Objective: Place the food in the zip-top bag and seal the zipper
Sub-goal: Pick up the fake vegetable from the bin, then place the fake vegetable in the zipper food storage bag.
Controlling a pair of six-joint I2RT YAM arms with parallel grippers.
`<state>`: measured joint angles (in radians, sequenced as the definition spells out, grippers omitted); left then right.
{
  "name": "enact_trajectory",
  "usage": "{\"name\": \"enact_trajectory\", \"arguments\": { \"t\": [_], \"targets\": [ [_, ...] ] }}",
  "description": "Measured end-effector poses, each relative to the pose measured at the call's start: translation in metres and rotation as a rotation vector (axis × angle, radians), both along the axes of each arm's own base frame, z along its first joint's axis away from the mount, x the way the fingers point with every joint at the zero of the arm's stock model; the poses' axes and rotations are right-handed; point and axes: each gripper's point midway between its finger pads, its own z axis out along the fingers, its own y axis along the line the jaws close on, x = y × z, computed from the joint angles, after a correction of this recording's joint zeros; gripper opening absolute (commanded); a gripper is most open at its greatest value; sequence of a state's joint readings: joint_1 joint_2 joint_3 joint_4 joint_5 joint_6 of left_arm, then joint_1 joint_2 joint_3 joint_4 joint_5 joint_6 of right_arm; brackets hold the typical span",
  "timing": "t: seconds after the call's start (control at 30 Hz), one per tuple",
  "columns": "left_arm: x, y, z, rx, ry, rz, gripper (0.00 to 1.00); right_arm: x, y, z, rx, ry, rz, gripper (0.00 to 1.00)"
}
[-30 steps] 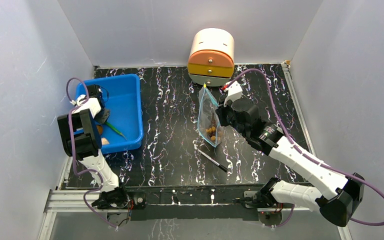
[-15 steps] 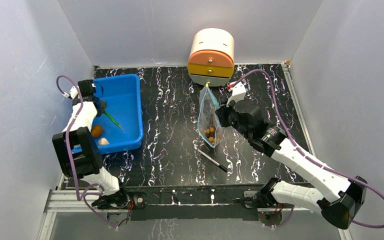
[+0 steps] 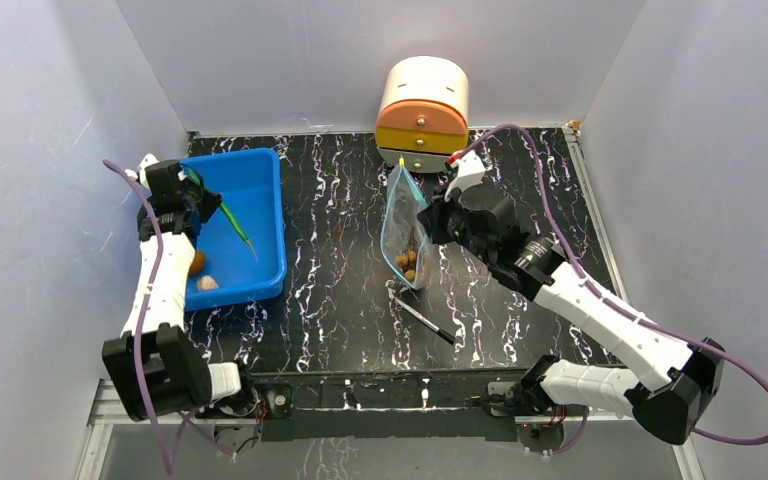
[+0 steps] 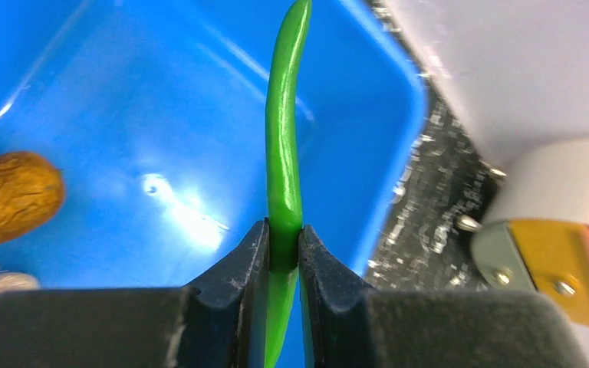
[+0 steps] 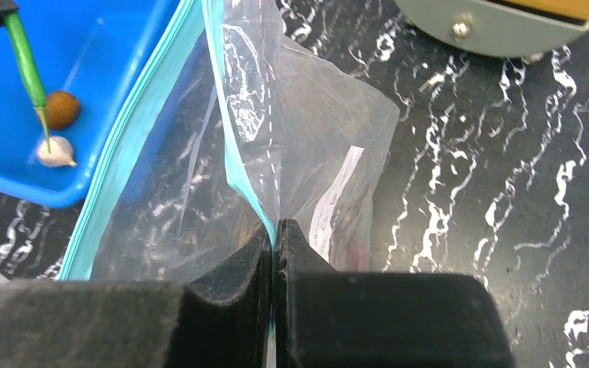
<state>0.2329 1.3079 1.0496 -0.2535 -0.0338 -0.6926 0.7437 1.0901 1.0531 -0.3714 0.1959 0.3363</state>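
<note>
My left gripper (image 3: 200, 197) is shut on a long green bean pod (image 3: 236, 226) and holds it above the blue tray (image 3: 265, 270). In the left wrist view the pod (image 4: 284, 146) is pinched between the jaws of that gripper (image 4: 284, 245). A brown nut (image 3: 196, 262) and a white garlic-like lump (image 3: 206, 283) lie in the tray. My right gripper (image 3: 426, 222) is shut on the edge of the zip-top bag (image 3: 398, 225) and holds it upright. Brown balls (image 3: 410, 263) sit in its bottom. In the right wrist view the teal zipper (image 5: 138, 138) gapes open beside that gripper (image 5: 274, 230).
A thin white pen with a black end (image 3: 422, 318) lies on the dark marbled table in front of the bag. A round orange and cream drawer unit (image 3: 422, 115) stands at the back, close behind the bag. White walls close in both sides.
My left gripper has risen and swung toward the back of the tray with the green pod. My right gripper has shifted the bag a little to the left, and its mouth faces the tray more.
</note>
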Motion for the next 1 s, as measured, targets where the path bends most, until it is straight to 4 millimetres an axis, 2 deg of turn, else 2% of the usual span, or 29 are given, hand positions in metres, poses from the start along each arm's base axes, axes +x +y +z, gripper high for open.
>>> {"name": "enact_trajectory", "arguments": {
  "t": [0.13,0.3,0.5,0.63,0.77,0.9,1.0],
  "targets": [
    [0.000,-0.024,0.049,0.016,-0.155,-0.092,0.00,0.005,0.012,0.025,0.057,-0.027,0.021,0.00],
    [0.000,-0.059,0.088,-0.002,-0.291,-0.238,0.00,0.012,0.033,0.039,0.130,-0.022,0.058,0.00],
    [0.002,-0.112,0.119,-0.031,-0.380,-0.454,0.00,0.017,0.061,0.026,0.195,0.056,0.107,0.00],
    [-0.002,-0.158,0.152,-0.065,-0.509,-0.645,0.00,0.018,0.073,0.021,0.240,0.097,0.120,0.00],
    [-0.014,-0.195,0.183,-0.114,-0.642,-0.814,0.00,0.022,0.088,0.015,0.288,0.144,0.137,0.00],
    [-0.026,-0.218,0.211,-0.175,-0.793,-0.926,0.00,0.025,0.102,0.003,0.318,0.204,0.151,0.00],
    [-0.034,-0.228,0.219,-0.213,-0.859,-0.972,0.00,0.026,0.110,-0.007,0.338,0.247,0.154,0.00]
  ]
}}
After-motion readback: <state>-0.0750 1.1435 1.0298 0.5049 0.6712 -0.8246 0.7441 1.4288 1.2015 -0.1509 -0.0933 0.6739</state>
